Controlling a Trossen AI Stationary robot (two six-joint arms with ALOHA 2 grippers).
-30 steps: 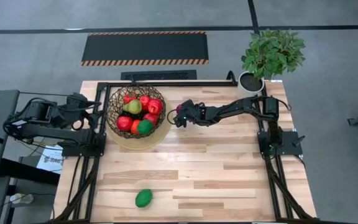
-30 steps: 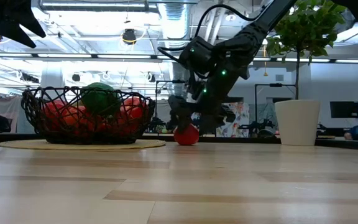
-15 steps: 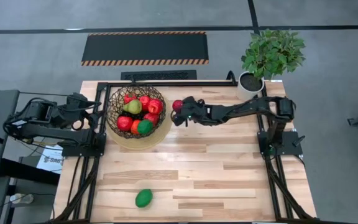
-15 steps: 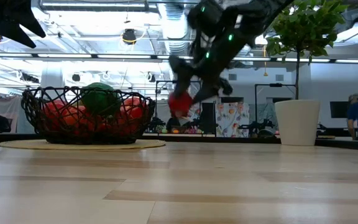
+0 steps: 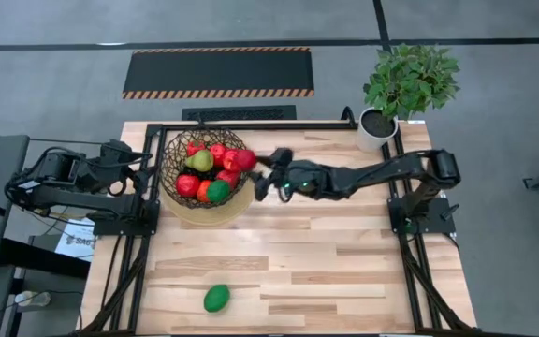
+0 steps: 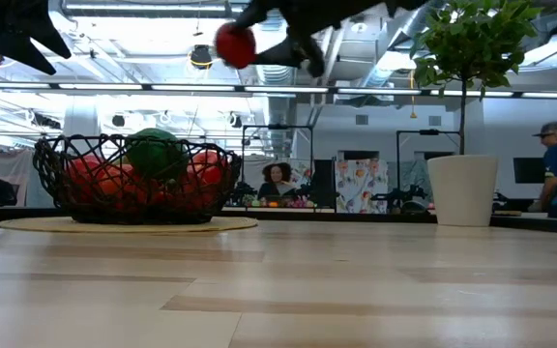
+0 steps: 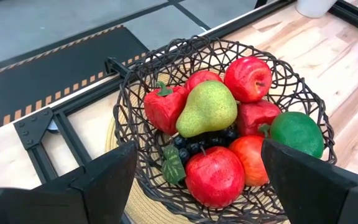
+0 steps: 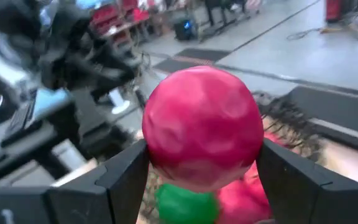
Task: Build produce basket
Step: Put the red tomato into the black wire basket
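Note:
The dark wire basket (image 5: pixel 206 168) stands on its tan round base at the table's far left and holds several fruits: red apples, a red pepper, a yellow-green pear (image 7: pixel 207 109), dark grapes and a green oval. My right gripper (image 5: pixel 258 174) is shut on a red round fruit (image 5: pixel 246 159), high over the basket's right rim; the fruit also shows in the low view (image 6: pixel 234 43). A second green oval (image 5: pixel 216 298) lies on the table near the front edge. My left gripper (image 5: pixel 138 161) waits open to the left of the basket. My right gripper pinches the red round fruit by two opposite sides (image 8: pixel 160 146) between its two fingers (image 8: pixel 126 180). The fingers come roughly level from the table's right. The fruit is lifted clear, high above the table and the basket (image 6: pixel 133 179).
A leafy potted plant (image 5: pixel 408 82) in a white pot (image 6: pixel 462 188) stands at the table's far right corner. A black frame (image 5: pixel 251 124) runs along the far edge and both sides. People show in the room behind the table. Bare wood lies in the middle and near right.
My right gripper has lifted the red round fruit off the table and carried it up and toward the table's left, to above the basket's right rim. It has closed on the fruit. My left arm has kept still.

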